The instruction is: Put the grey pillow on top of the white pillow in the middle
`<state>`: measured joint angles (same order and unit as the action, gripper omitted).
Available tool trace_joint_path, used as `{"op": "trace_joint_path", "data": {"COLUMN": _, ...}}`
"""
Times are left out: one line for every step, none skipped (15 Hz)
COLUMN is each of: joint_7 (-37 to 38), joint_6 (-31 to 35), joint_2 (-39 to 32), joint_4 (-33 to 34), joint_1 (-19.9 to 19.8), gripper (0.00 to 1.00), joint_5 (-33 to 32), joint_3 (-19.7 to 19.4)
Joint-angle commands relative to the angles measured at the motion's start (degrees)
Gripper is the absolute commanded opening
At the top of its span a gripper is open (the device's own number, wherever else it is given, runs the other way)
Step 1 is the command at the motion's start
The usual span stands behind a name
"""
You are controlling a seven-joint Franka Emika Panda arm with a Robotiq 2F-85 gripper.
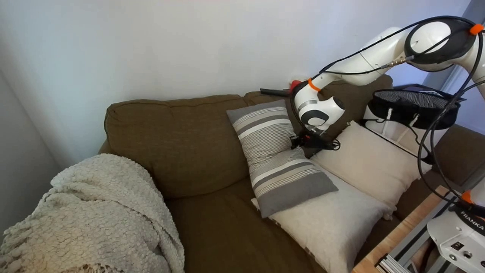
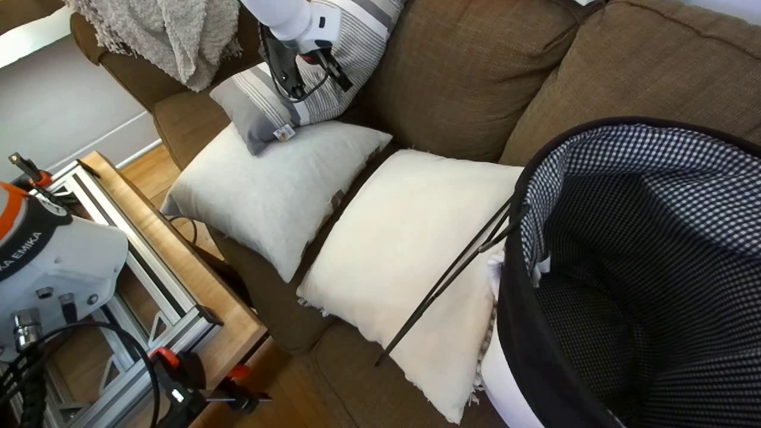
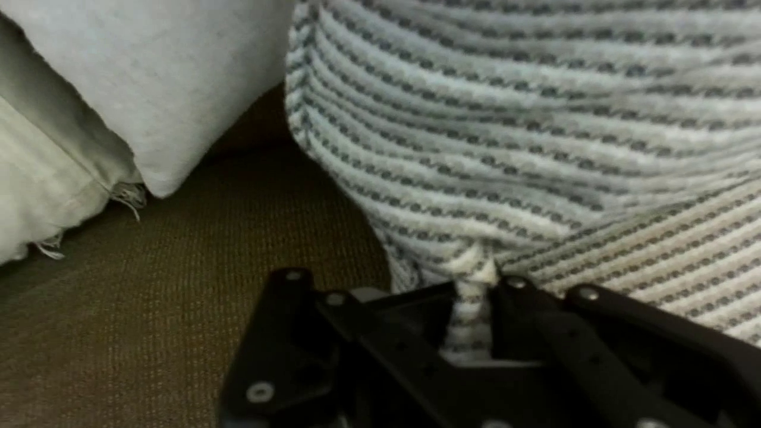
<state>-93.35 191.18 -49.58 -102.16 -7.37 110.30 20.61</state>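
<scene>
Basket (image 2: 523,321), nearest in an exterior view, is showing me its checked lining (image 2: 630,154); beyond, the white pillow (image 2: 255,184) is lying partly under the grey pillow (image 1: 267,146), which is bending where I'm remotely pinching its side in my gripper (image 3: 475,297).
</scene>
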Motion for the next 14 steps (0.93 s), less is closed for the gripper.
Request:
{"op": "trace_joint_path", "data": {"joint_7": 2.47, "joint_6": -4.74, "joint_2": 7.94, "joint_4": -6.68, "joint_1": 7.99, "gripper": 0.0, "joint_5": 12.39, "joint_3": -13.36}}
{"op": "trace_joint_path", "data": {"joint_7": 1.49, "joint_6": -6.76, "joint_2": 9.3, "joint_4": -8.0, "joint_1": 11.11, "gripper": 0.0, "joint_5": 17.52, "joint_3": -16.98}}
{"op": "trace_joint_path", "data": {"joint_7": 0.73, "joint_6": -8.7, "joint_2": 10.66, "joint_4": -9.62, "joint_1": 14.58, "gripper": 0.0, "joint_5": 22.71, "joint_3": -20.81}}
{"op": "trace_joint_path", "data": {"joint_7": 0.17, "joint_6": -10.34, "joint_2": 11.63, "joint_4": -11.18, "joint_1": 17.67, "gripper": 0.0, "joint_5": 27.16, "joint_3": -24.38}}
{"op": "trace_joint_path", "data": {"joint_7": -0.41, "joint_6": -11.86, "joint_2": 12.23, "joint_4": -12.78, "joint_1": 21.08, "gripper": 0.07, "joint_5": 31.66, "joint_3": -28.09}}
{"op": "trace_joint_path", "data": {"joint_7": -1.21, "joint_6": -13.17, "joint_2": 12.65, "joint_4": -14.32, "joint_1": 24.34, "gripper": 0.26, "joint_5": 35.99, "joint_3": -31.81}}
{"op": "trace_joint_path", "data": {"joint_7": -1.92, "joint_6": -14.11, "joint_2": 12.99, "joint_4": -16.03, "joint_1": 27.69, "gripper": 0.32, "joint_5": 40.2, "joint_3": -35.7}}
{"op": "trace_joint_path", "data": {"joint_7": 2.04, "joint_6": -14.46, "joint_2": 13.01, "joint_4": -17.74, "joint_1": 31.12, "gripper": 0.39, "joint_5": 39.6, "joint_3": -39.76}}
{"op": "trace_joint_path", "data": {"joint_7": 1.05, "joint_6": -12.01, "joint_2": 10.53, "joint_4": -11.65, "joint_1": 26.48, "gripper": 0.21, "joint_5": 35.04, "joint_3": -32.59}}
{"op": "trace_joint_path", "data": {"joint_7": 2.47, "joint_6": -12.15, "joint_2": 10.94, "joint_4": -13.58, "joint_1": 28.87, "gripper": 0.3, "joint_5": 35.14, "joint_3": -36.02}}
{"op": "trace_joint_path", "data": {"joint_7": 3.29, "joint_6": -12.56, "joint_2": 11.23, "joint_4": -14.87, "joint_1": 29.97, "gripper": 0.37, "joint_5": 35.14, "joint_3": -37.84}}
{"op": "trace_joint_path", "data": {"joint_7": 3.53, "joint_6": -12.8, "joint_2": 11.37, "joint_4": -15.53, "joint_1": 30.27, "gripper": 0.4, "joint_5": 35.14, "joint_3": -38.58}}
{"op": "trace_joint_path", "data": {"joint_7": 3.66, "joint_6": -12.85, "joint_2": 11.4, "joint_4": -15.7, "joint_1": 30.28, "gripper": 0.4, "joint_5": 35.15, "joint_3": -38.77}}
{"op": "trace_joint_path", "data": {"joint_7": 3.8, "joint_6": -12.85, "joint_2": 11.41, "joint_4": -15.72, "joint_1": 30.31, "gripper": 0.39, "joint_5": 35.15, "joint_3": -38.79}}
